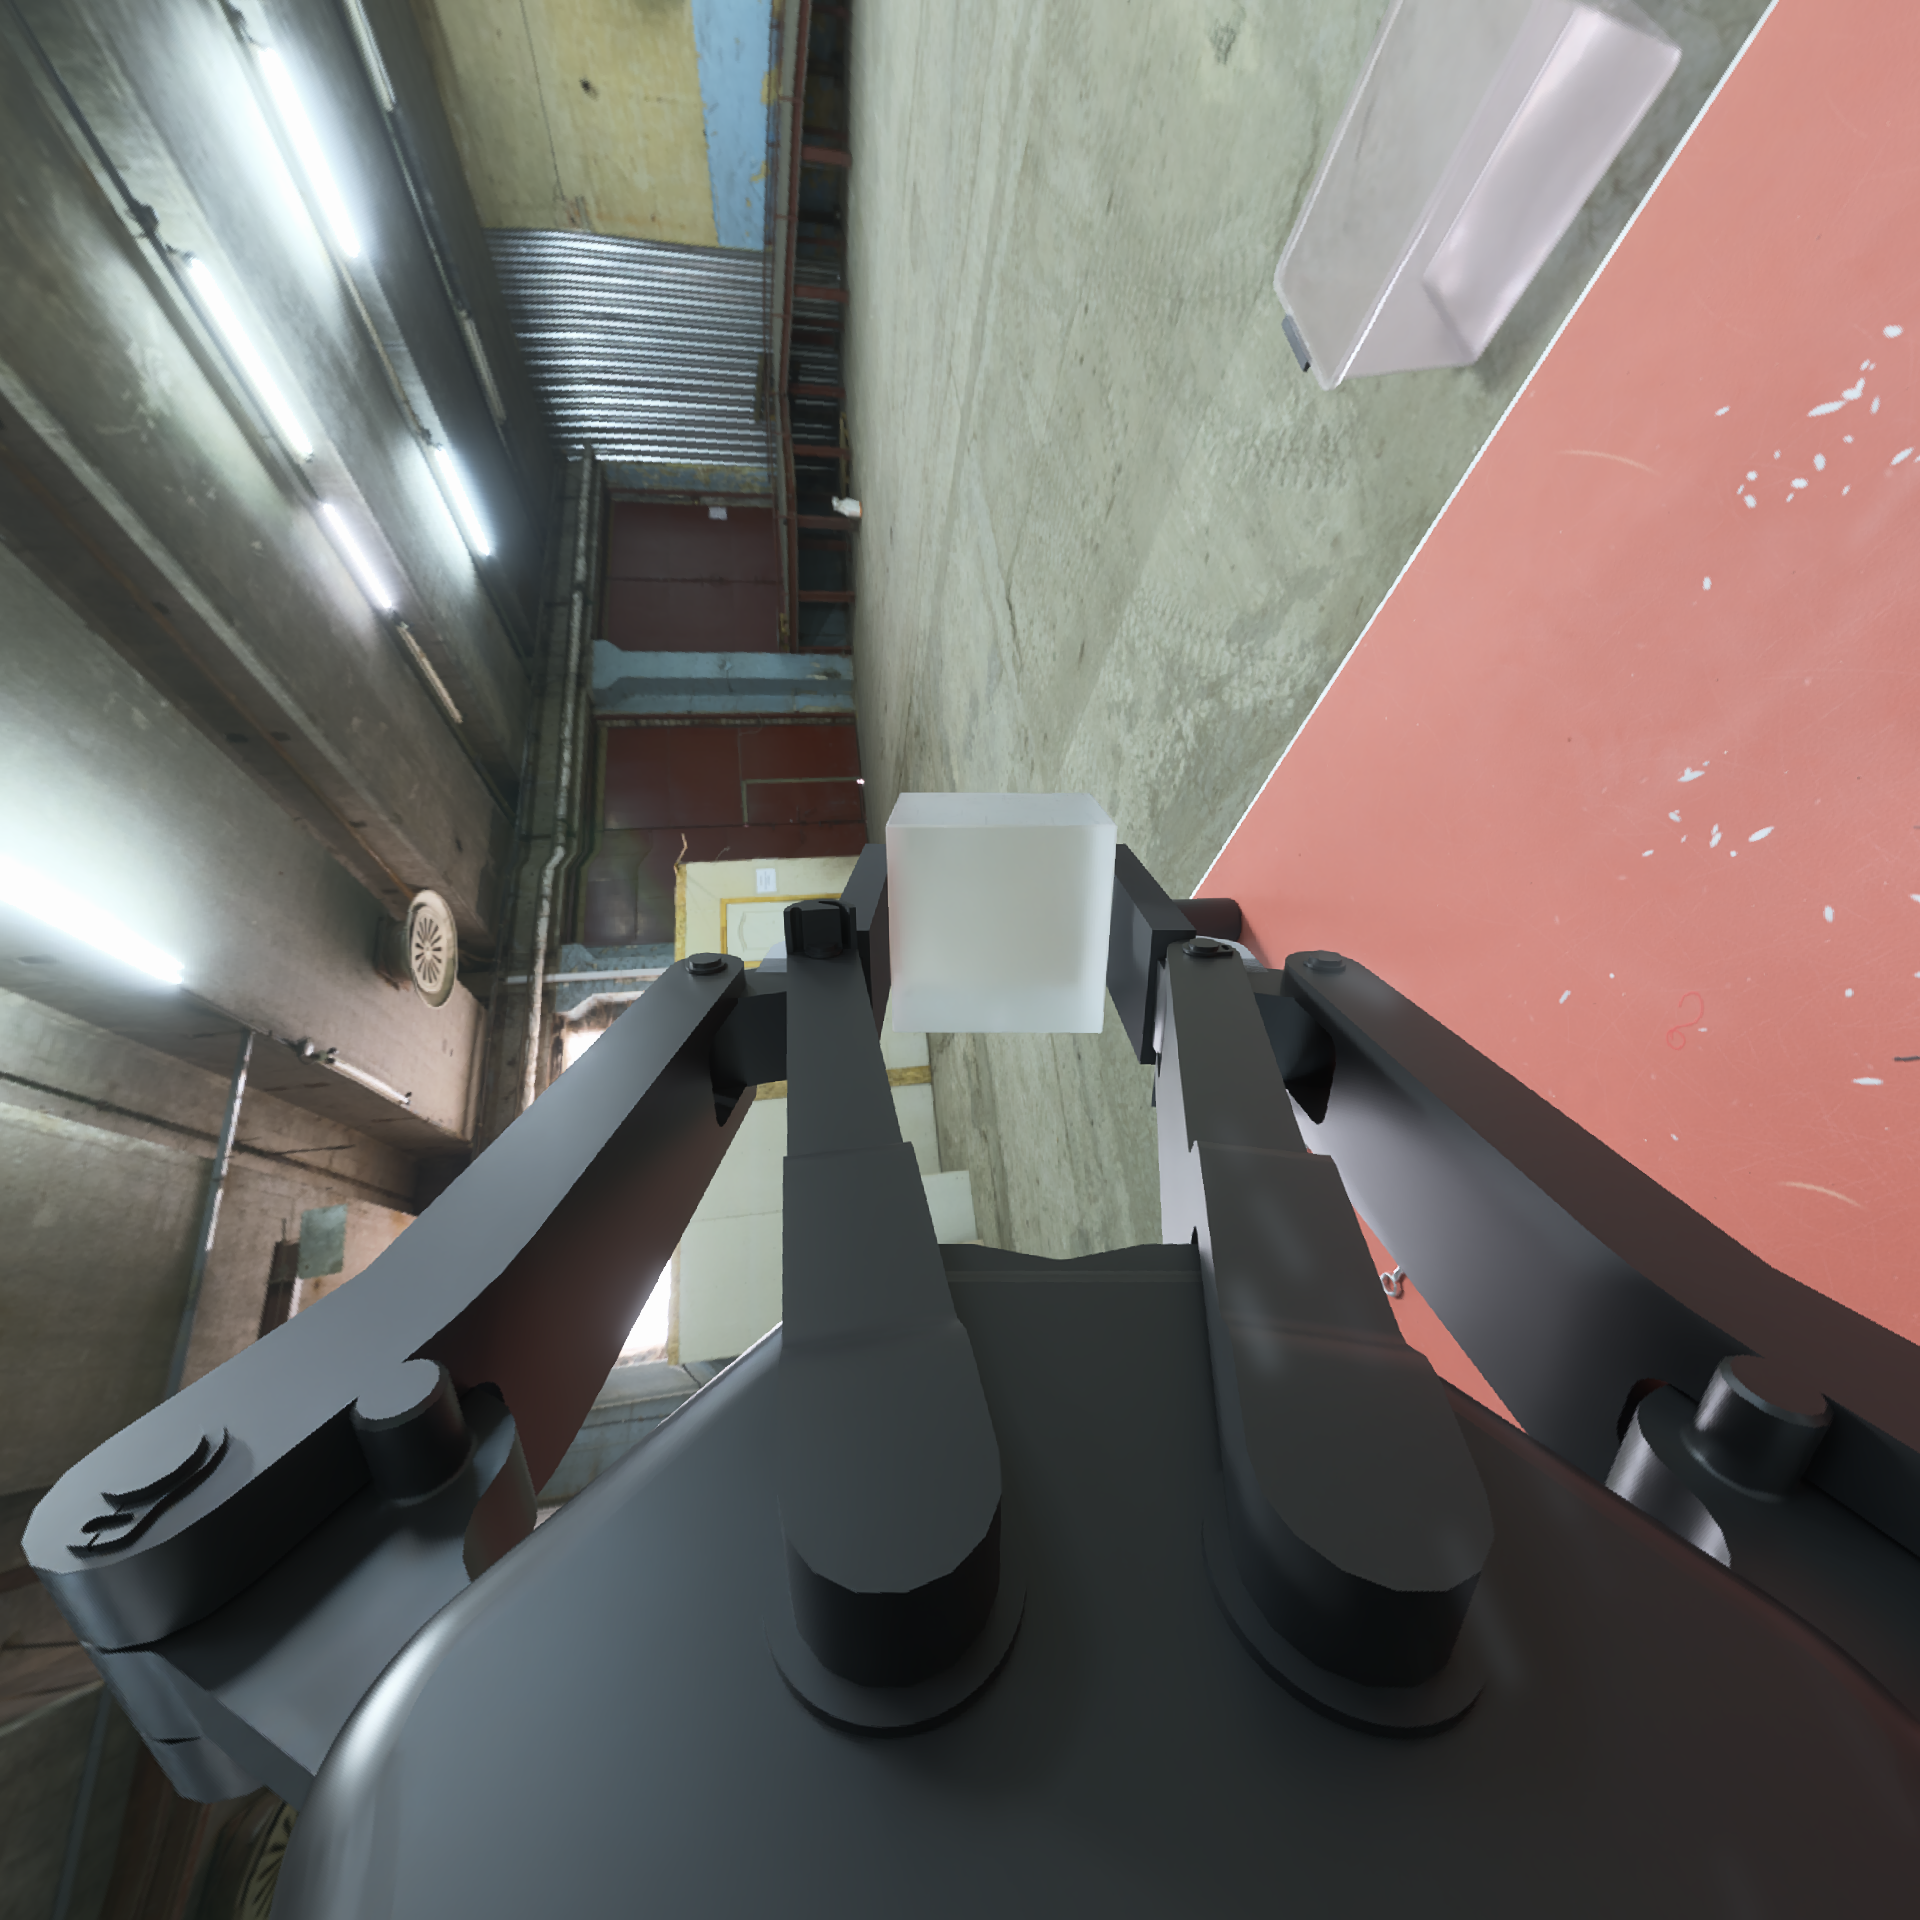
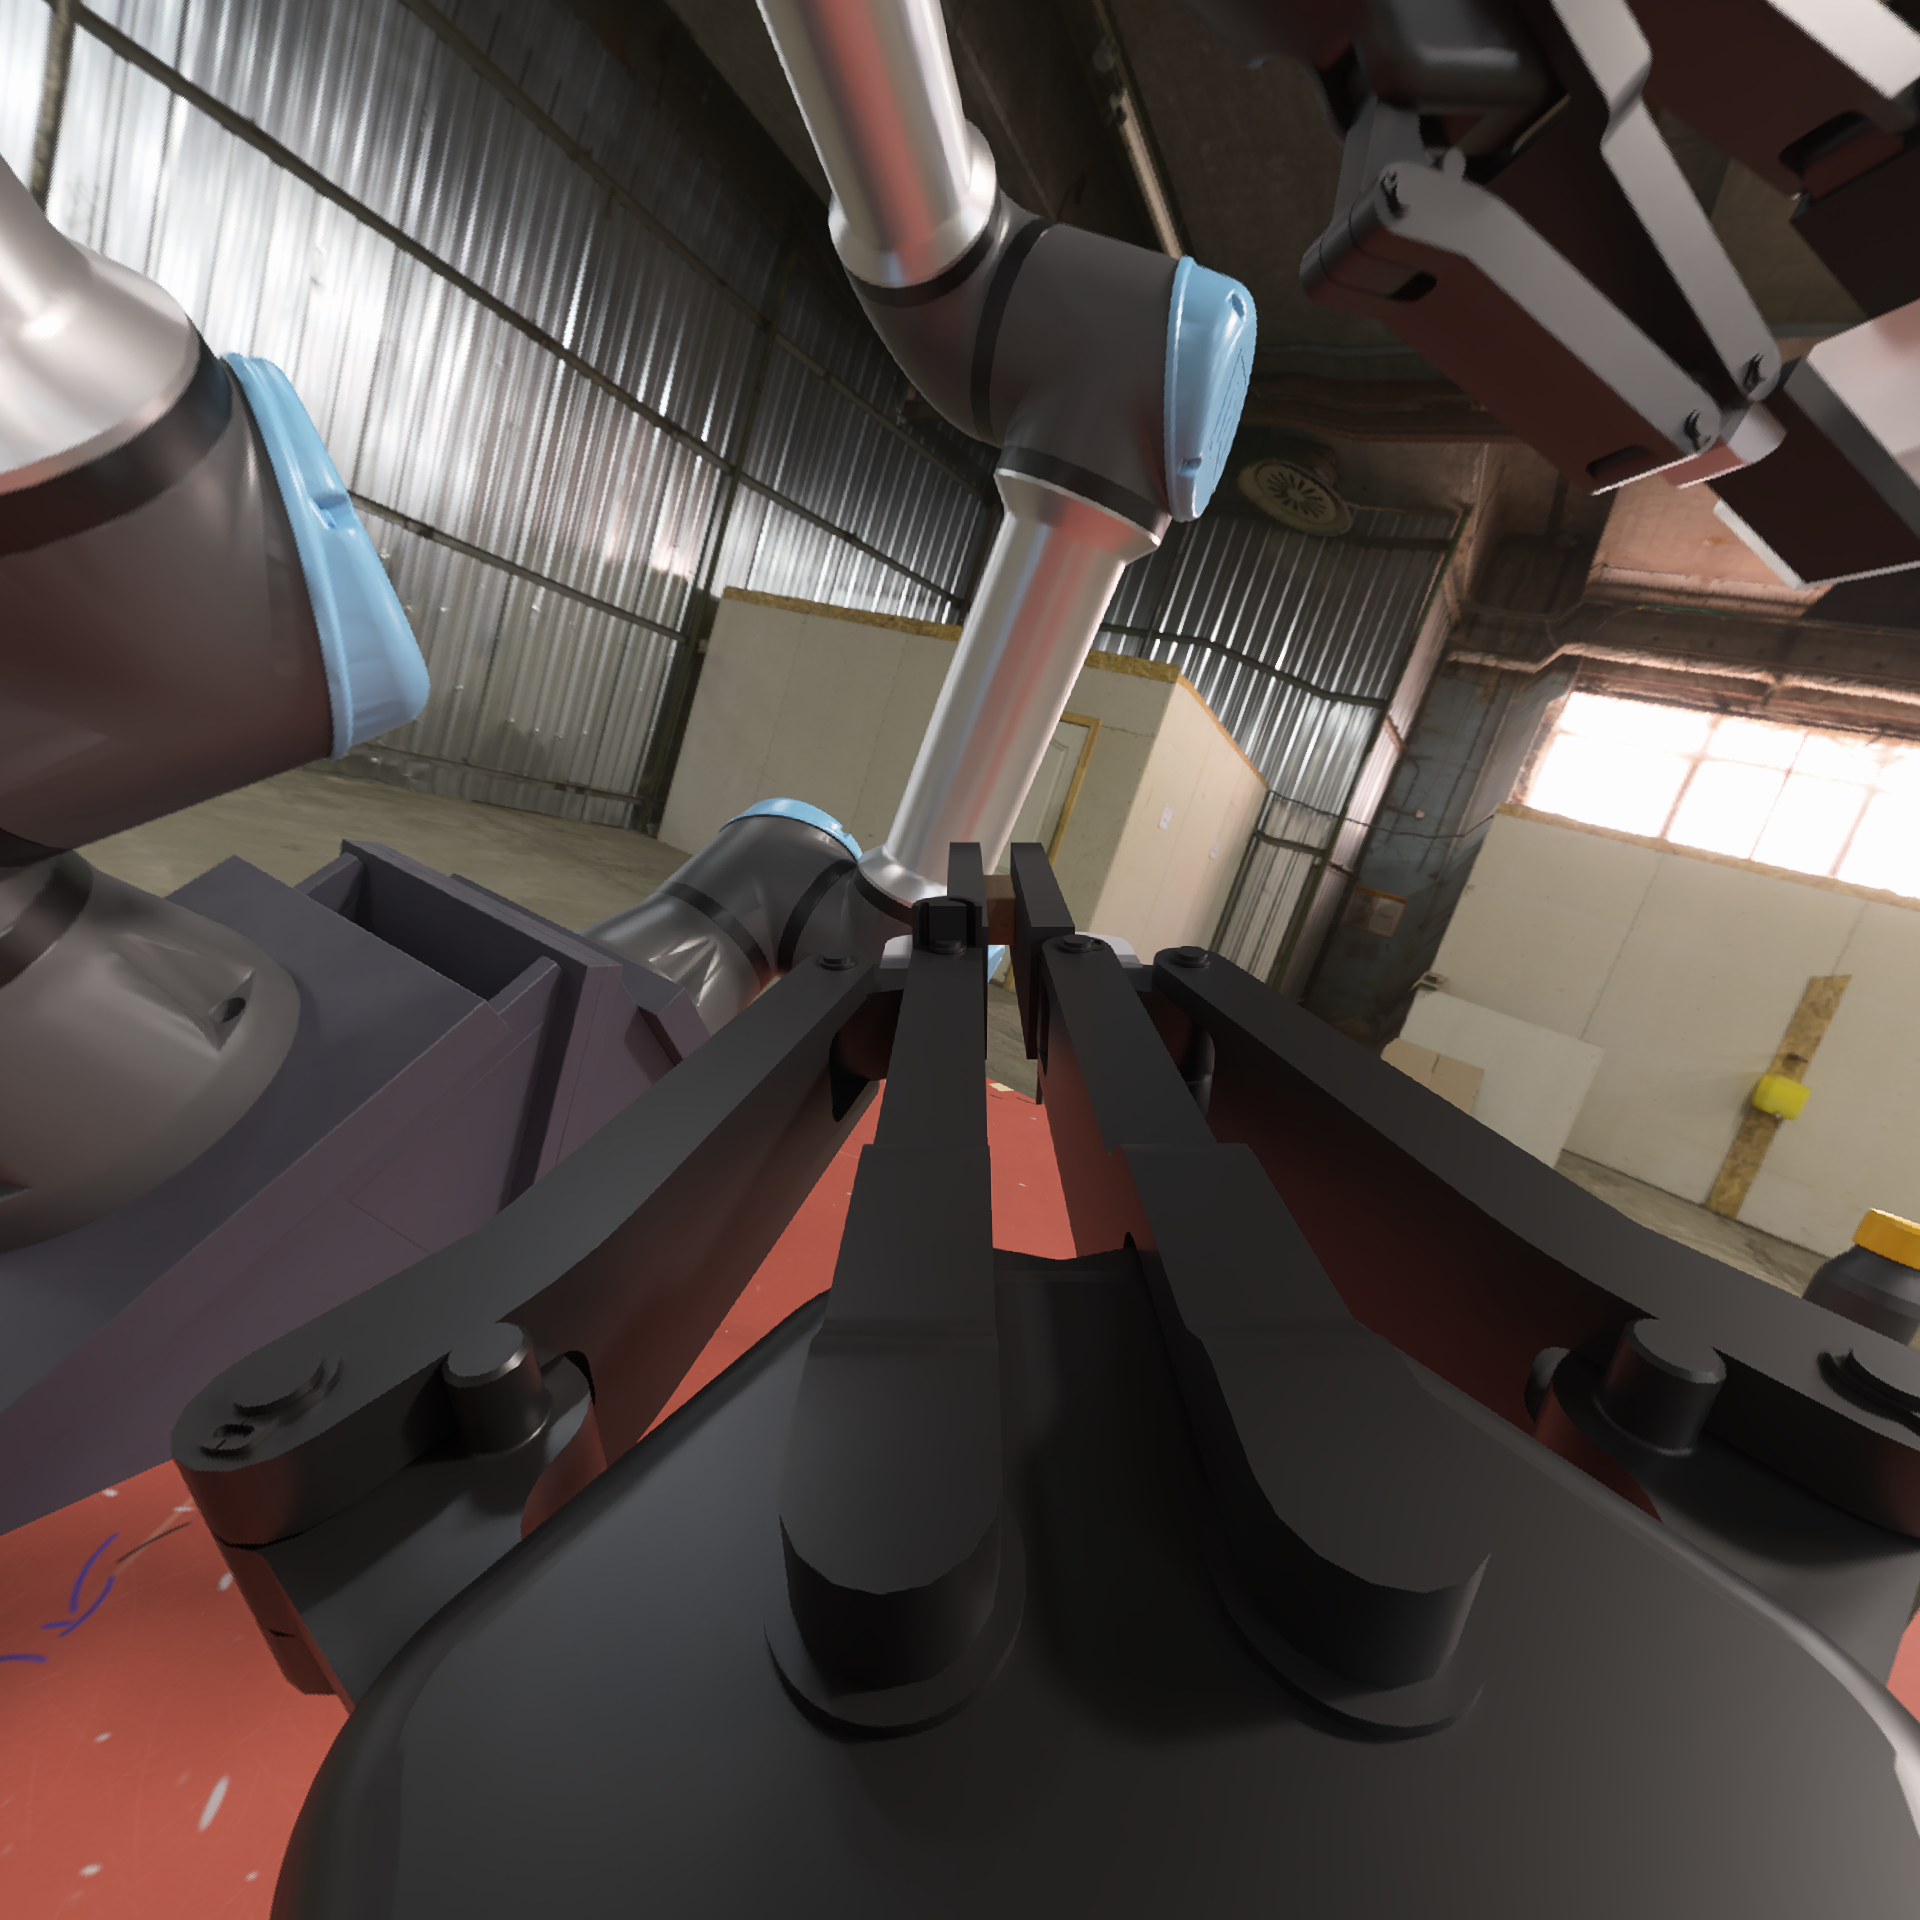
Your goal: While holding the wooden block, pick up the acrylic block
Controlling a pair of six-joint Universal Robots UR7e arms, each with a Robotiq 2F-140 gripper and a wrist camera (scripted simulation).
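**A:** Two grips are what you have in front of you, one per arm. Starting with the biggest thing: a salmon-red table (image 1: 1621, 790) fills the right side of the left wrist view, flecked with white marks, its edge running diagonally against a concrete floor. The camera is turned well off level, so the hall's ceiling lights run down the left side of the picture.

**B:** And on that table?

**A:** At its far edge lies a clear plastic bin (image 1: 1455, 197), long and empty-looking, well apart from your grippers. Smaller still, and nearest to you: the left gripper (image 1: 1000, 914) is pinching the acrylic block (image 1: 992, 914), a frosted white cube held square between the finger pads and lifted clear of the table.

**B:** What about the wooden block?

**A:** In the right wrist view the right gripper (image 2: 997, 904) has its fingers drawn nearly together on a small brown piece, the wooden block (image 2: 1000, 902), of which only a sliver shows between the pads. Behind it stands the other arm (image 2: 997, 644), silver with blue caps, rising from a dark purple-grey base (image 2: 416, 997). A dark jar with a yellow lid (image 2: 1875, 1273) sits at the far right edge.

**B:** So which step are you on?

**A:** By my reading, the pick-up is done or all but done: both blocks appear held off the surface. Your next move calls for keeping both pinches firm and steady, since the smooth acrylic may slip if you loosen or swing.
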